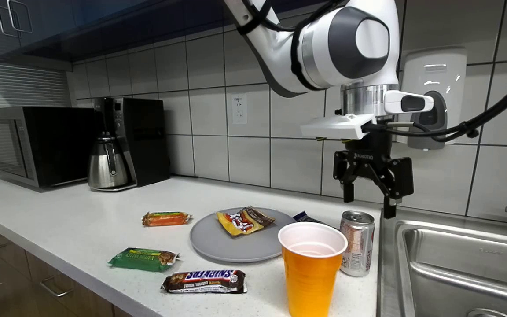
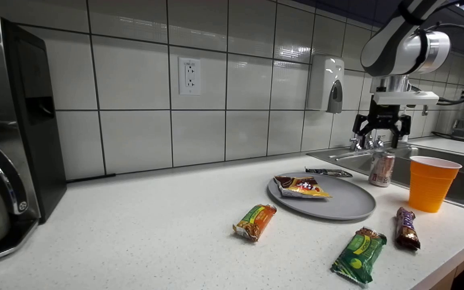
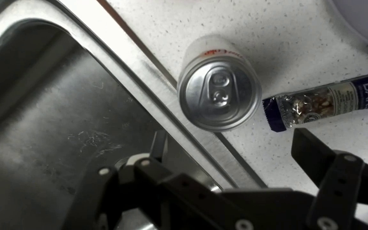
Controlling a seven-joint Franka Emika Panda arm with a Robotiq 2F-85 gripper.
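1. The pincer hangs in the air pointing downward, jaws spread wide apart, nothing between them.
2. Nearest to it is the silver can with red lettering, upright on the table just beside the metal sink, below the pincer and not touching it.
3. In the wrist view, one jaw shows over the sink and one over the table.
4. A nut bar in dark blue wrapping lies flat near the can, one end towards it.
5. An orange cup, white inside, stands upright near the can.
6. On the round grey plate rests a yellow-and-brown snack packet.
7. Apart from the plate lie an orange-wrapped bar, a green-wrapped bar and a Snickers bar.
8. Well away stand a coffee maker and a microwave.
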